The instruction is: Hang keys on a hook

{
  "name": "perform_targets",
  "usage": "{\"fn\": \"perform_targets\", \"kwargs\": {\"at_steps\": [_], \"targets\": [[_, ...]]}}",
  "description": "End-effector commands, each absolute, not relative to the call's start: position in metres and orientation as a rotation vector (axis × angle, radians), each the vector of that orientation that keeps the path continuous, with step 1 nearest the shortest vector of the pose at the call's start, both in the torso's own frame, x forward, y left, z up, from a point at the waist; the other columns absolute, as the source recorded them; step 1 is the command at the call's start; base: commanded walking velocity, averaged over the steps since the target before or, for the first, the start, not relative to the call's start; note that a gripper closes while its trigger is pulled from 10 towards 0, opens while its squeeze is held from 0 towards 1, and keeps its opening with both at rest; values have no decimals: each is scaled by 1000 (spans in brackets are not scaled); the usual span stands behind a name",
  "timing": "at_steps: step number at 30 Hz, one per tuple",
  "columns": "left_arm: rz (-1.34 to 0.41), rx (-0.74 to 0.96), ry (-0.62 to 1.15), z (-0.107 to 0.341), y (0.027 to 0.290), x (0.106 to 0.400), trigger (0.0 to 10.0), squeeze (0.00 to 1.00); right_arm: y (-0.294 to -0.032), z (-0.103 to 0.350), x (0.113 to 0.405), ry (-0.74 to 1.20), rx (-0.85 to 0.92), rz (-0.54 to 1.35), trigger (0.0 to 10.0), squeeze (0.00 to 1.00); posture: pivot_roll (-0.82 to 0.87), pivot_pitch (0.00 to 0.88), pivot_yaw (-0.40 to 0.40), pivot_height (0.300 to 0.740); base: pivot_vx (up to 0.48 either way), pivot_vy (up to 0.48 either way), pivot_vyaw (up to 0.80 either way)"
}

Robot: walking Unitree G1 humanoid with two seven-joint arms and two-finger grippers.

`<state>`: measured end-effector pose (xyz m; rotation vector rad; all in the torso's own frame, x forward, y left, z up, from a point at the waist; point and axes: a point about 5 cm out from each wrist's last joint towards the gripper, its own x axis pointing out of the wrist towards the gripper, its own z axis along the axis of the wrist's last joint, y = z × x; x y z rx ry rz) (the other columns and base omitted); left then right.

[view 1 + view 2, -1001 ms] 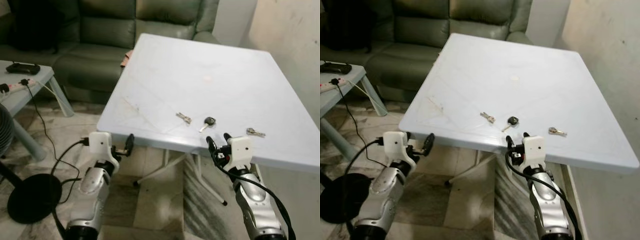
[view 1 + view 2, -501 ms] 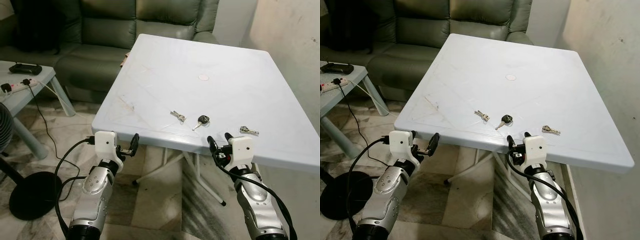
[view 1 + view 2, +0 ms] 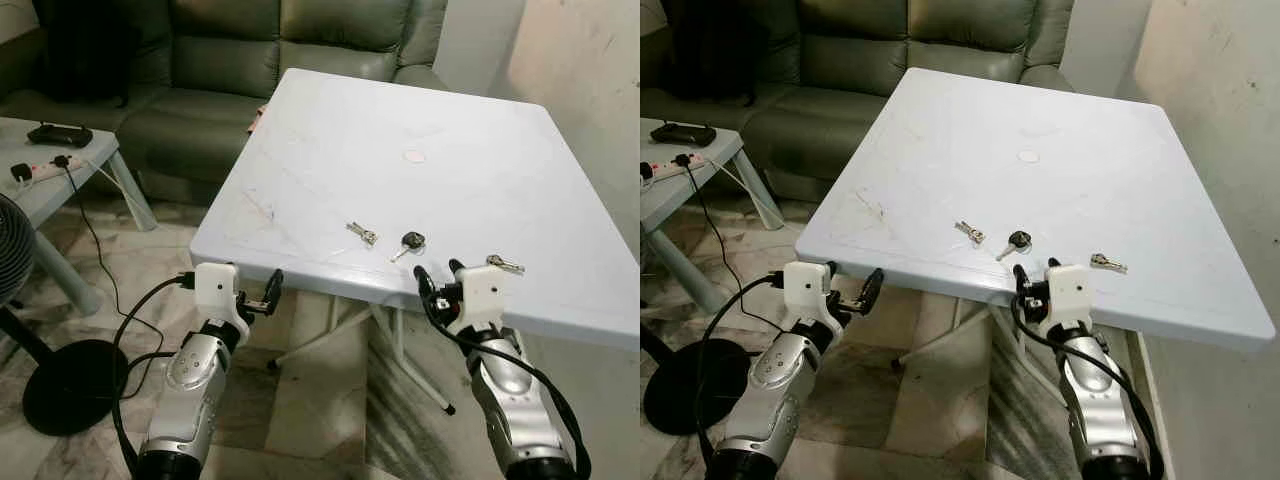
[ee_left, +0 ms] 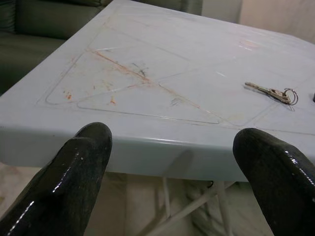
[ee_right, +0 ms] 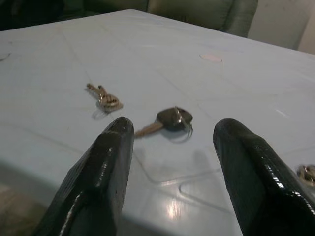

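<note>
Three keys lie flat near the front edge of the white desk (image 3: pixel 420 110) — a small silver pair (image 3: pixel 362 233), a black-headed key (image 3: pixel 409 243) with its blade aimed at the front-left, and a silver key (image 3: pixel 505 264) lying roughly along the edge. Right end effector (image 3: pixel 438 283) sits at the desk edge before the black-headed key, fingers apart, empty. Left end effector (image 3: pixel 262 293) sits just in front of the front-left edge — fingers also apart, empty.

Soft, even indoor light; faint glare on the table (image 5: pixel 173 209); sharp focus.
</note>
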<state>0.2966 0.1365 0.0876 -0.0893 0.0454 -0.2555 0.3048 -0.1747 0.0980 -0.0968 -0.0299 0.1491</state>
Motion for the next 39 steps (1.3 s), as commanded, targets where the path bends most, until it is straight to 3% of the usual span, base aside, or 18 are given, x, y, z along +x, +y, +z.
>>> {"fn": "perform_targets", "kwargs": {"at_steps": [1, 4, 5, 6, 7, 17, 18, 19, 39], "targets": [[-283, -67, 32, 92, 136, 296, 10000, 0, -179, 100, 310, -18, -102, 124, 10000, 0, 3, 53, -43, 740, 0, 0, 0], [-304, -56, 26, 95, 134, 296, 10000, 0, -177, 107, 318, -36, -97, 123, 10000, 0, 5, 66, -44, 740, 0, 0, 0], [-319, -50, 22, 96, 132, 296, 10000, 0, -175, 112, 323, -46, -83, 124, 10000, 392, 9, 71, -45, 740, 0, 0, 0], [-325, -49, 21, 97, 131, 296, 10000, 0, -175, 113, 325, -47, -73, 124, 10000, 392, 11, 75, -46, 740, 0, 0, 0], [-344, -47, 18, 98, 127, 296, 10000, 0, -172, 117, 329, -59, -65, 136, 10000, 1000, 14, 81, -49, 740, 0, 0, 0], [-425, -47, -1, 105, 106, 293, 10000, 0, -158, 132, 349, -83, -84, 155, 10000, 1000, 23, 123, -57, 740, 0, 0, 0], [-433, -50, -2, 106, 104, 293, 10000, 0, -156, 133, 351, -79, -81, 172, 10000, 631, 22, 132, -58, 740, 0, 0, 0], [-442, -53, -4, 107, 101, 292, 10000, 0, -155, 134, 352, -76, -77, 183, 10000, 0, 23, 138, -58, 740, 0, 0, 0], [-504, -54, 8, 113, 85, 273, 10000, 0, -173, 149, 378, 6, -44, 299, 10000, 0, 30, 226, -59, 740, 0, 0, 0]]}}
